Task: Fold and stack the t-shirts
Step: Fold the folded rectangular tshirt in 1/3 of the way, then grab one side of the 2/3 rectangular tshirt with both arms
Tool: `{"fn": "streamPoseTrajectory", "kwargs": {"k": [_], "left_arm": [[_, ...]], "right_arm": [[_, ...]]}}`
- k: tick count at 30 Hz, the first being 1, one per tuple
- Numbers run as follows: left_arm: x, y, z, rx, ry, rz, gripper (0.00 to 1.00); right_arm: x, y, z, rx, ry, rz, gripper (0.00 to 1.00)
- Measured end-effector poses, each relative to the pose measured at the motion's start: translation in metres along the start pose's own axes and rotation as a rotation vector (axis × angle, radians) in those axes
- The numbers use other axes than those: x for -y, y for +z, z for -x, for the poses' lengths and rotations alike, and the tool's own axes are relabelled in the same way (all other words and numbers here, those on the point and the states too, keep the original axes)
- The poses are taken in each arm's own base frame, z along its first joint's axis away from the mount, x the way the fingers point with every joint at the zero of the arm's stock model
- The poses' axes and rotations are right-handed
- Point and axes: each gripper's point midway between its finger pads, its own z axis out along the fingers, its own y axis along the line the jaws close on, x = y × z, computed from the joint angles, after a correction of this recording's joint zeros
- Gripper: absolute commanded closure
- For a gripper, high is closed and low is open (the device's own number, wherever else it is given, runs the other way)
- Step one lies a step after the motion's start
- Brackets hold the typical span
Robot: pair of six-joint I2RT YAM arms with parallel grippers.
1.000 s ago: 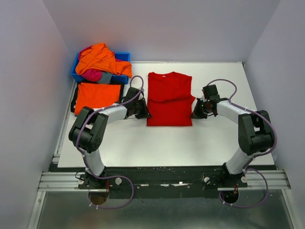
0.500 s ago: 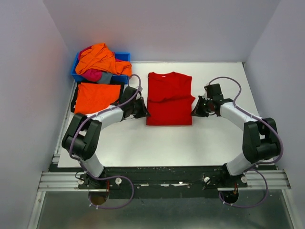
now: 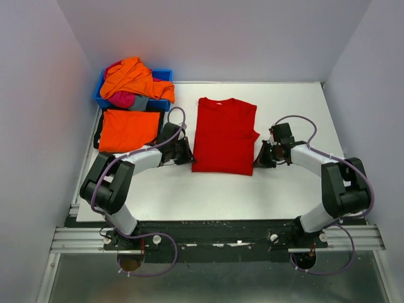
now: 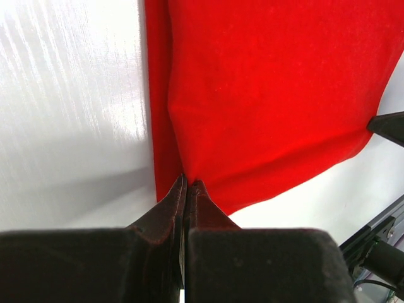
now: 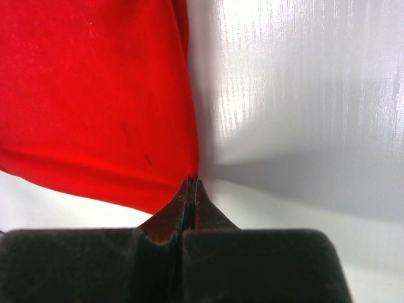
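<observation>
Your left gripper (image 4: 187, 183) and right gripper (image 5: 191, 182) are each pinched fully shut on a near hem corner of the bright red cloth t-shirt (image 3: 224, 136), which lies flat between them. You look mid-fold; the next move, I judge, calls for letting go of the hem. Farther off sit a folded orange t-shirt (image 3: 128, 129) and a blue plastic bin (image 3: 165, 74); no writing is readable.
</observation>
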Motion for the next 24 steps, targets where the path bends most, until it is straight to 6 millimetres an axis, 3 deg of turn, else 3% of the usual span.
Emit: {"fn": "streamPoseTrajectory", "kwargs": {"k": [3, 6, 14, 18, 24], "left_arm": [[-0.001, 0.001, -0.001, -0.001, -0.001, 0.001, 0.81], [-0.003, 0.001, -0.003, -0.004, -0.006, 0.006, 0.70], [-0.006, -0.010, -0.001, 0.025, -0.004, 0.035, 0.53], [-0.006, -0.016, 0.001, 0.041, -0.003, 0.035, 0.50], [-0.016, -0.014, -0.015, 0.013, -0.016, 0.048, 0.53]], "right_arm": [[-0.001, 0.000, -0.001, -0.002, -0.001, 0.007, 0.67], [-0.002, 0.000, 0.000, 0.000, 0.000, 0.010, 0.56], [-0.009, -0.014, -0.003, 0.032, -0.018, 0.053, 0.55], [-0.008, -0.008, -0.022, -0.012, -0.021, 0.068, 0.58], [-0.009, 0.000, -0.039, -0.065, -0.013, 0.076, 0.77]]}}
